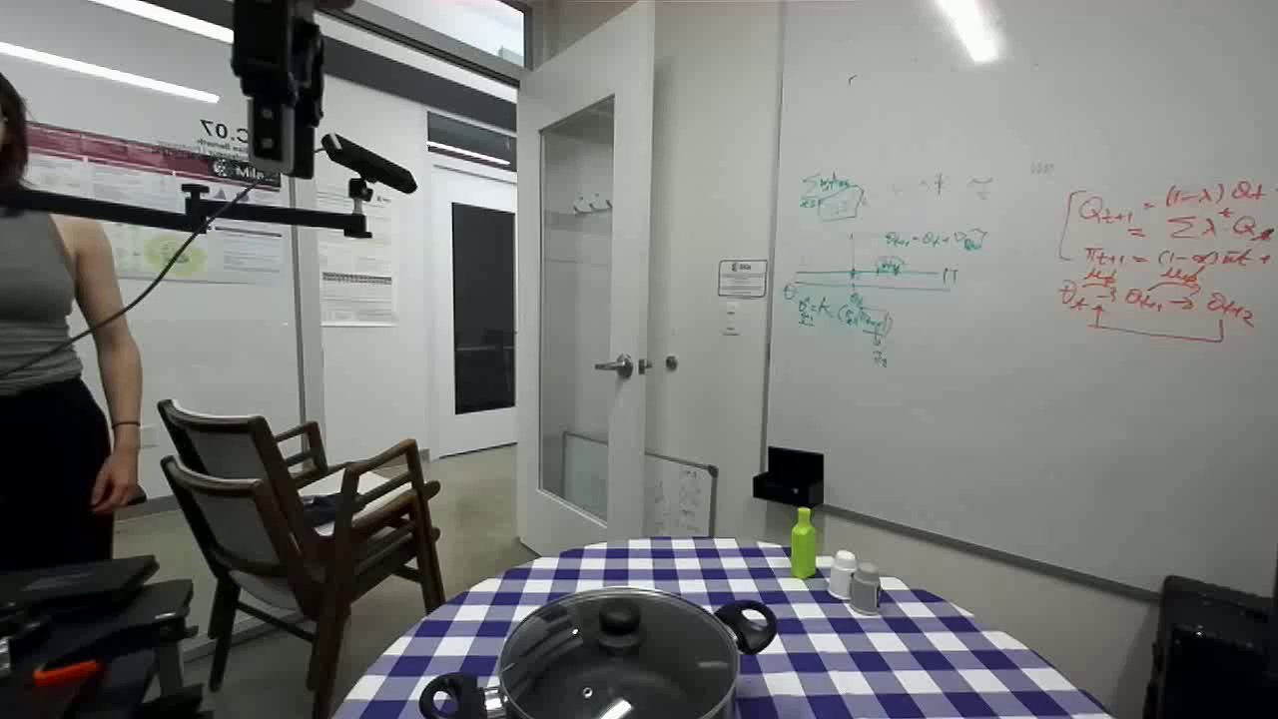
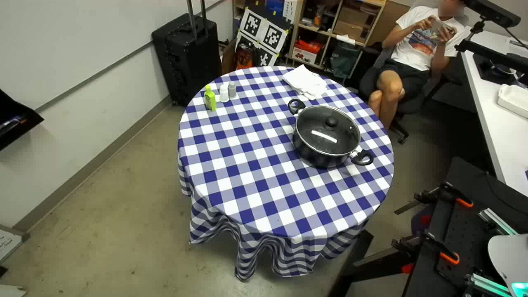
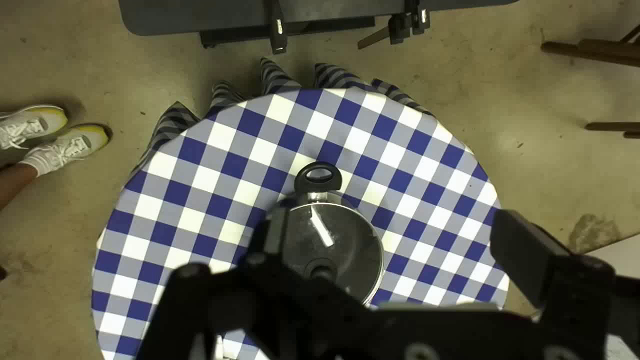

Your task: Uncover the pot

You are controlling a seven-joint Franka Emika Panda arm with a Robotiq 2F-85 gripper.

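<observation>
A wide black pot [image 2: 315, 157] with two black loop handles stands on the round checkered table [image 2: 255, 198]. Its dark glass lid [image 2: 321, 136] with a silver rim and black centre knob [image 2: 331, 121] sits on it. The lid shows in an exterior view too [image 1: 659, 674], where the frame cuts off the pot's near edge. My gripper [image 1: 282, 155] hangs high above and away from the table, at the upper left of that view. In the wrist view my gripper [image 3: 394, 225] is open with nothing between its fingers. Its left finger and body hide part of the lid [image 3: 345, 245] and pot.
A green bottle [image 2: 210, 100], a white shaker [image 2: 224, 93] and a grey shaker [image 2: 232, 90] stand near the table's edge. A white folded cloth [image 2: 305, 82] lies on the table. A person [image 2: 416, 45] sits nearby; another person [image 1: 60, 320] stands by chairs [image 1: 240, 479].
</observation>
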